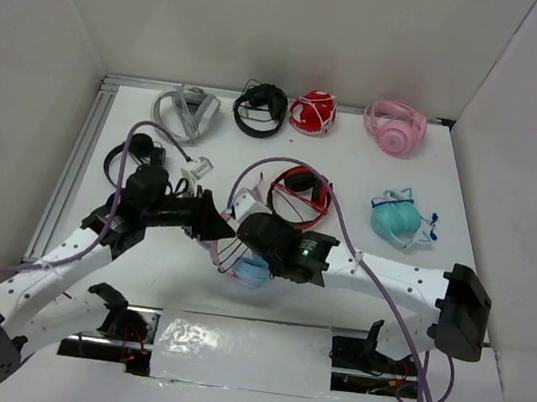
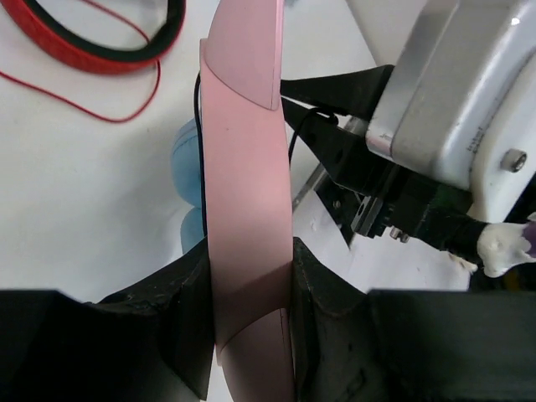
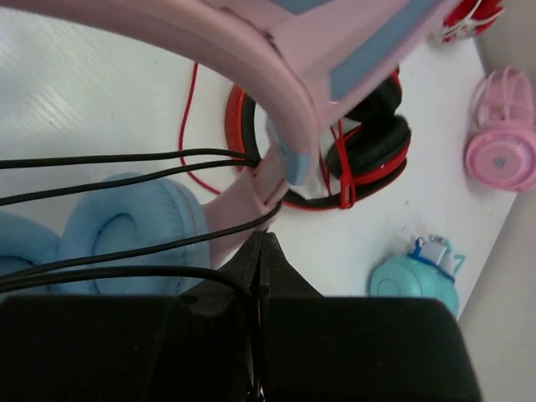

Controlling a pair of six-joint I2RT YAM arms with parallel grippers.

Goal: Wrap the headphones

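Headphones (image 1: 250,269), cat-ear type, pink and light blue: near the middle of the bench (image 1: 355,163), between the two arms, blue cups low, headband (image 2: 247,209) raised.
Left jaws: closed tight on the headband, one each side.
Right jaws: pressed together, thin black cable (image 3: 126,157) pinched between them.
Red-and-black set (image 1: 300,191): just behind.

no legible text or labels; small dark print on white arm housing (image 2: 466,126), unreadable
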